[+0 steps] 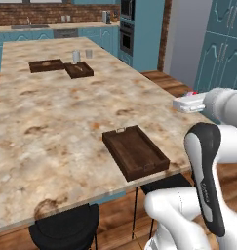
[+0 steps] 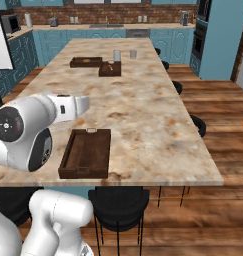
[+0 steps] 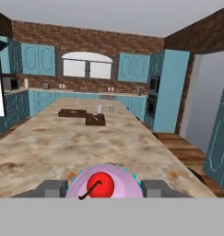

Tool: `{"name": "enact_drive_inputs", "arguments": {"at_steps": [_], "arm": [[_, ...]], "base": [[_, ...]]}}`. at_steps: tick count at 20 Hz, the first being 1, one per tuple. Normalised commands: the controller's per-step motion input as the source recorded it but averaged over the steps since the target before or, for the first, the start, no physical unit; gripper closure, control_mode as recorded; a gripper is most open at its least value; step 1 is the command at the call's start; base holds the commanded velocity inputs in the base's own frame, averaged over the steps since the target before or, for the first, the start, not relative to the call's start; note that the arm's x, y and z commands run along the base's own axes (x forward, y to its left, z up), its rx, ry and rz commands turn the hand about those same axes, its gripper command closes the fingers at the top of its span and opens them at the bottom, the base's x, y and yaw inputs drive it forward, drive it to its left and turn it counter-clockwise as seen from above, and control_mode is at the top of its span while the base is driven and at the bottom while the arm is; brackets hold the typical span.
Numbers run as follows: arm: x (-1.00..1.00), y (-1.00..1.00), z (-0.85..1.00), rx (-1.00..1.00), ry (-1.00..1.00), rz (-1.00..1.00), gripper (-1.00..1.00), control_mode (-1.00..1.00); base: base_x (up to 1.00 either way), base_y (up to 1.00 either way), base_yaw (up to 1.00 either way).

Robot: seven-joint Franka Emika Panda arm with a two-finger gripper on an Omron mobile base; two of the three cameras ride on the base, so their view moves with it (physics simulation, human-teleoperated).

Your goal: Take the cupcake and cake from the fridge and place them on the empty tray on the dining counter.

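The shallow dark brown wooden tray (image 1: 135, 152) lies bare near the near edge of the beige marble dining counter (image 1: 56, 117), with open top all around it. Two more dark trays (image 1: 61, 67) and two small grey cups (image 1: 82, 54) crowd the far end.

Tray (image 1: 135, 151) on worktop (image 1: 66, 112) near front edge, stools (image 1: 66, 227) below. Two more trays (image 1: 61, 67) and two cups (image 1: 82, 54) at far end. Cupcake (image 3: 104, 183) between pincer (image 3: 104, 188) fingers, above worktop.
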Motion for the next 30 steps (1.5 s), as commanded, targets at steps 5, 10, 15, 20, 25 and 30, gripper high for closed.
{"name": "enact_drive_inputs", "arguments": {"at_steps": [5, 10, 15, 20, 25, 30], "arm": [[0.58, 0.46, -0.48, -0.03, 0.2, 0.0, 1.0, -1.0], [0.13, 0.04, -0.49, 0.02, -0.03, 0.15, 1.0, -1.0], [0.28, 0.0, -0.4, 0.05, 0.09, 0.16, 1.0, -1.0], [0.46, 0.01, -0.46, 0.0, 0.18, 0.08, 1.0, -1.0], [0.39, 0.08, -0.49, 0.0, 0.12, 0.07, 1.0, -1.0], [0.4, 0.09, -0.49, 0.0, 0.03, 0.03, 1.0, -1.0]], "base": [[0.0, 0.0, 0.0], [0.0, 0.0, 0.0], [0.0, 0.0, 0.0], [0.0, 0.0, 0.0], [0.0, 0.0, 0.0], [0.0, 0.0, 0.0]]}}
